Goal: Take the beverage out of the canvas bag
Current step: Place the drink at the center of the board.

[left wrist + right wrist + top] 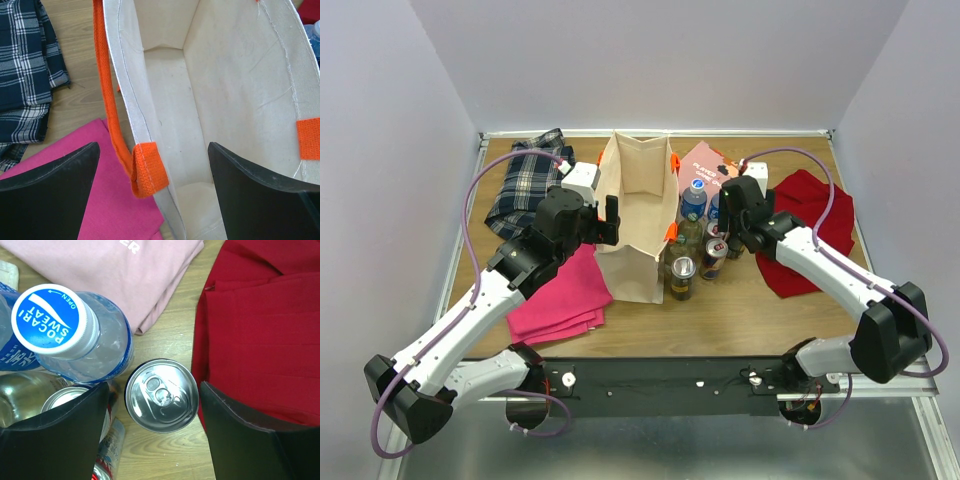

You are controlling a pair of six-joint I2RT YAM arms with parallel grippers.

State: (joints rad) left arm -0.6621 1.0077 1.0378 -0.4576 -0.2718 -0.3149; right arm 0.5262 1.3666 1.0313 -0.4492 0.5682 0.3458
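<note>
At table centre: the canvas bag (632, 268) stands upright on the wooden table (750, 320), its mouth open to the overhead camera.
Left gripper (152, 200): jaws spread wide and gripping nothing. They straddle the bag's left long wall, with one finger (50, 195) outside over the magenta cloth (100, 210) and the other inside the bag.
Orange handle (107, 100): hangs down the outside of that wall, with its stitched tab lying between the two fingers.
Right gripper (155, 440): jaws apart, one on either side of the beverage can (161, 395). A strip of table shows between the can and the finger on the bottle side. The finger on the red-cloth side sits right at the can's rim, and whether it touches cannot be told.
Beverage can: upright on the table outside the bag, in the cluster of drinks to the bag's right. Its silver top faces up and it sits squarely between the right jaws.
Neighbours: the Pocari Sweat bottle (50, 322), blue-capped, stands just beside the can.
Cloths: the red cloth (265, 325) lies beside the can, the pale pink cloth (115, 270) lies beyond it, and the plaid cloth (525, 180) is at the table's far left.
</note>
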